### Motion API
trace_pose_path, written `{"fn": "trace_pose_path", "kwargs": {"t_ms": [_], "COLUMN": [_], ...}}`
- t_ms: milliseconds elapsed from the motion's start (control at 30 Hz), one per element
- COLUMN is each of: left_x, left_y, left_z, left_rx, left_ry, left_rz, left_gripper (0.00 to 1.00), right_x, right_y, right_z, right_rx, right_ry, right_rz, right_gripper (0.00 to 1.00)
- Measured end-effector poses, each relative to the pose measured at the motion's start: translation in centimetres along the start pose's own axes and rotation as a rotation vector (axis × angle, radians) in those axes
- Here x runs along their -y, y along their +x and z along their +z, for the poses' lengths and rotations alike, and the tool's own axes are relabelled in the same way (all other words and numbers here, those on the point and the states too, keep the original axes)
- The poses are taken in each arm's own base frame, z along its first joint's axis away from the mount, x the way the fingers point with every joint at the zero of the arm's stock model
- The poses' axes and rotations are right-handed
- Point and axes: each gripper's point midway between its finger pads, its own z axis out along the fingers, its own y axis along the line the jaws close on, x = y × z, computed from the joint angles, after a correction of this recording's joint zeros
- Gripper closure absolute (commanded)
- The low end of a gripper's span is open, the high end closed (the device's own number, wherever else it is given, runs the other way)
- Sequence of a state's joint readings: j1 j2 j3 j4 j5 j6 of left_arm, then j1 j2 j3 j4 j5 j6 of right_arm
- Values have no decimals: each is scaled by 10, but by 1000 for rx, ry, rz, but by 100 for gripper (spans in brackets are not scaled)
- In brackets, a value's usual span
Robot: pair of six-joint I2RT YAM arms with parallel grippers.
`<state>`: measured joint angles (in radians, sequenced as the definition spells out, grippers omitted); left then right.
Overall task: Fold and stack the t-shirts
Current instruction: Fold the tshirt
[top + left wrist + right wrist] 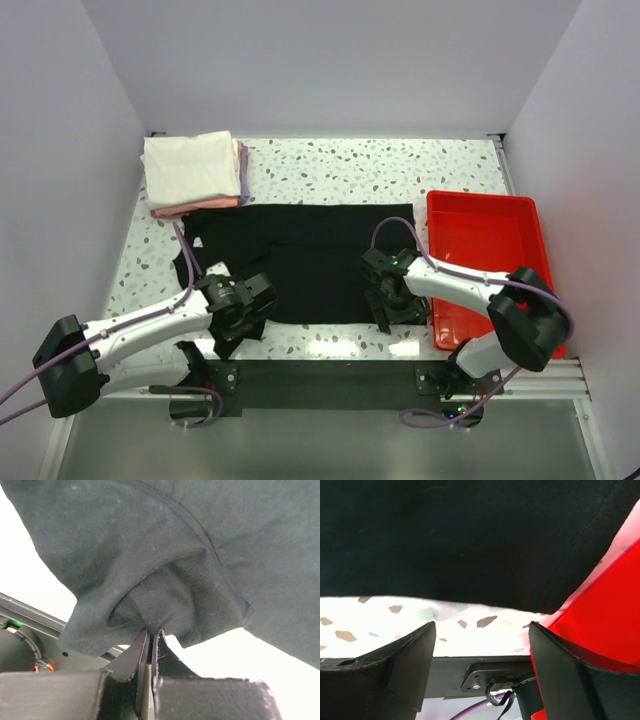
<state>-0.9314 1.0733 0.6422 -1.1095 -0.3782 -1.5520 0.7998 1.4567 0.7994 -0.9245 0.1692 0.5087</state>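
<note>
The black shirt lies spread along the near edge of the table. My left gripper is clamped on its near-left corner; my right gripper gapes wide, empty, beside the red tray. Lifting one-sided now, I judge I'd drag the cloth crooked.

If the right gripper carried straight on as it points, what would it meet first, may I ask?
Most likely the near edge of the black t-shirt, just ahead on the table; depth is unclear.
</note>
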Motion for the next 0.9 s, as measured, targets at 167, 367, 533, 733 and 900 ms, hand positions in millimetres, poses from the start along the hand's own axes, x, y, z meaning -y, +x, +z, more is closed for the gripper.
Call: {"fn": "trace_pose_path", "kwargs": {"t_ms": [167, 367, 533, 733, 900], "left_x": [-2, -8, -9, -4, 0], "left_y": [-7, -9, -10, -20, -30], "left_z": [-5, -5, -6, -13, -17], "left_rx": [26, 36, 43, 75, 104], "left_ry": [-11, -34, -39, -35, -34], "left_rz": [3, 5, 7, 2, -18], "left_gripper": [100, 100, 100, 100, 100], "right_x": [8, 12, 13, 12, 16], "right_y": [-1, -6, -6, -8, -9], "right_z": [8, 13, 16, 17, 17], "right_rx": [-24, -26, -34, -30, -44], "right_ry": [43, 45, 46, 36, 42], "right_rz": [13, 26, 21, 18, 21], "right_gripper": [36, 57, 70, 73, 66]}}
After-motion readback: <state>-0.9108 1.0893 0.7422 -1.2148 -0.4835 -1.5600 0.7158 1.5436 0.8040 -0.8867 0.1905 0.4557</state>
